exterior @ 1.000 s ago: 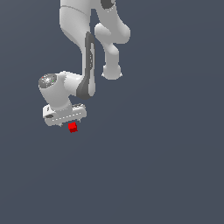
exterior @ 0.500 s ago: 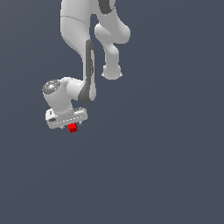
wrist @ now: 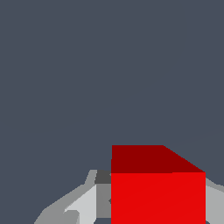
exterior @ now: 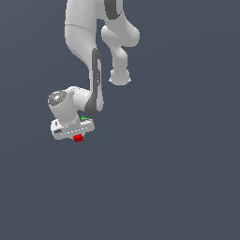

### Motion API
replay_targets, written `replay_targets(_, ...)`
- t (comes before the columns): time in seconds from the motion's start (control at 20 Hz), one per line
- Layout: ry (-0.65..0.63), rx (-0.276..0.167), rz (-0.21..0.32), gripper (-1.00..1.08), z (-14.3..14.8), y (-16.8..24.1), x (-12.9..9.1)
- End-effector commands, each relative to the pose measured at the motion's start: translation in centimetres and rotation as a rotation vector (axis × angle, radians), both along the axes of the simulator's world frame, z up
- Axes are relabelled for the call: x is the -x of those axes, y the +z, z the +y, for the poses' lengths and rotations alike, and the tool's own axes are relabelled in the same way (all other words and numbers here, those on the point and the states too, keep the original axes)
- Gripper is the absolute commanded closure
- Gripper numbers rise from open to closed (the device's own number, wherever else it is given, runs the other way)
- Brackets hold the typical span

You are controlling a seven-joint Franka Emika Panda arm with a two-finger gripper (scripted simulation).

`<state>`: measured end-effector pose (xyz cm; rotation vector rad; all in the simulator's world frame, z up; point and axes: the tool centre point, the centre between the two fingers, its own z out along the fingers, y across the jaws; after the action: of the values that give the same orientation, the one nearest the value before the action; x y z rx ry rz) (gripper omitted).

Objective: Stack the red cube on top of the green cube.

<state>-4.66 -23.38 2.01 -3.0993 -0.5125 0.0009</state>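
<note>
The red cube (exterior: 78, 138) shows just under the white gripper (exterior: 76, 136) in the exterior view, low on that view's left. In the wrist view the red cube (wrist: 157, 186) looms large, pressed between the grey fingers (wrist: 81, 205), so the gripper is shut on it. Only a tiny sliver of the green cube (exterior: 83, 118) peeks out at the upper edge of the gripper hand; the hand hides the rest. Whether the red cube touches the floor or hangs above it cannot be told.
The white arm (exterior: 89, 42) rises from the gripper toward the top of the exterior view, with its elbow (exterior: 119, 75) hanging to the right. A plain dark grey floor (exterior: 178, 178) lies all around.
The gripper and wrist have sunk slightly in the exterior view, while the red cube has stayed in place. A speck of green now shows beside the hand.
</note>
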Motion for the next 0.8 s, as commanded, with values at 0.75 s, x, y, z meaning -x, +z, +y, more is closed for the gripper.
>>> replay_targets(0.75, 0.0, 0.0, -0.001, 1.08, 0.0, 1.9, 0.0)
